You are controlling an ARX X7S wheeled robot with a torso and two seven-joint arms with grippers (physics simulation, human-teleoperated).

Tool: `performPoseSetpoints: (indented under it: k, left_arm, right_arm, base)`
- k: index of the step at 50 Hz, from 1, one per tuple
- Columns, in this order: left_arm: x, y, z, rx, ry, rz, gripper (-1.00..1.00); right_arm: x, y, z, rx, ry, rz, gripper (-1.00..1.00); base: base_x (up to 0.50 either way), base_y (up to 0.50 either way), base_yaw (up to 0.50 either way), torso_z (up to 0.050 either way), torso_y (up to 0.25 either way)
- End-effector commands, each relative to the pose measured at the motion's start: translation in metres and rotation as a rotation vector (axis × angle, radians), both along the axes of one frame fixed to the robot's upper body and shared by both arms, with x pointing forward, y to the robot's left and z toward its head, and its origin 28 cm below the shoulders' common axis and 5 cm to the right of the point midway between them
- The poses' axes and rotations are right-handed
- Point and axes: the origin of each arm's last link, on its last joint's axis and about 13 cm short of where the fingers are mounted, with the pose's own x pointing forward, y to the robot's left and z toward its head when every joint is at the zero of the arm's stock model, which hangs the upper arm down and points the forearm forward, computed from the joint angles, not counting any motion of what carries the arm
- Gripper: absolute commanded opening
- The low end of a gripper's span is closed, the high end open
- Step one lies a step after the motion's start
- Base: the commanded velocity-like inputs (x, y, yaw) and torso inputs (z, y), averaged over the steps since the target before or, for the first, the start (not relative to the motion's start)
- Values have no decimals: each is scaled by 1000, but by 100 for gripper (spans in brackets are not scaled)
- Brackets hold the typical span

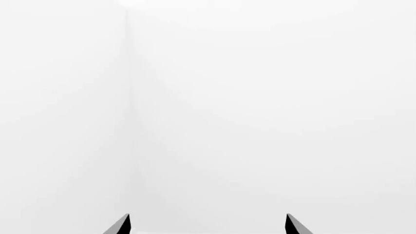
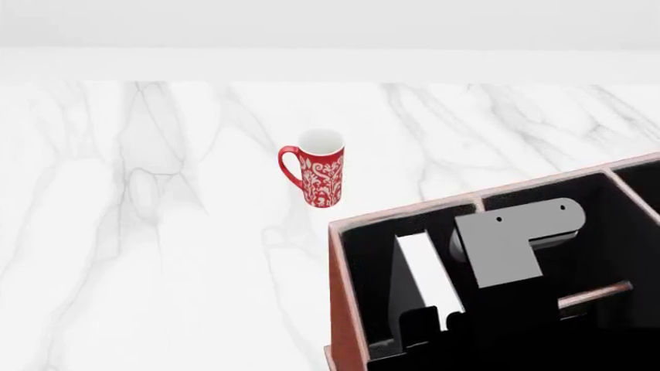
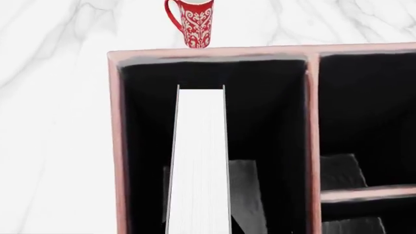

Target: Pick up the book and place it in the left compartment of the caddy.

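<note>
The black book stands on edge inside the caddy's [image 2: 336, 309] left compartment [image 3: 266, 122], with its white page edges [image 3: 198, 161] facing up. It also shows in the head view [image 2: 423, 267]. My right gripper [image 2: 433, 323] reaches down into that compartment at the book's near end, with its black fingers on either side of the book, shut on it. The fingers blend into the black lining in the right wrist view. My left gripper [image 1: 208, 225] is open and empty, facing a plain white wall, and is out of the head view.
A red patterned mug [image 2: 320, 178] stands on the white marble table [image 2: 154, 232] just beyond the caddy's far rim [image 3: 208, 52]. A pink divider [image 3: 312, 136] and a crossbar [image 3: 367, 192] split off the two shorter sections on the right.
</note>
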Motion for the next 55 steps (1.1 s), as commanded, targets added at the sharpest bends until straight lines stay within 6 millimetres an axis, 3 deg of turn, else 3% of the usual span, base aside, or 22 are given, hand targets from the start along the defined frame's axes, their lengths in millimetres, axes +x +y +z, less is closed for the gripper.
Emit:
performPoseSetpoints:
  k: [1, 55]
  left_arm:
    - [0, 0, 0, 4, -1, -3, 100]
    - [0, -1, 0, 9, -3, -9, 100]
  right_arm:
    - [6, -2, -1, -20, -43, -8, -100]
    - [22, -3, -27, -33, -17, -40, -100]
  base:
    - [0, 0, 0, 0, 0]
    - [0, 0, 0, 0, 1]
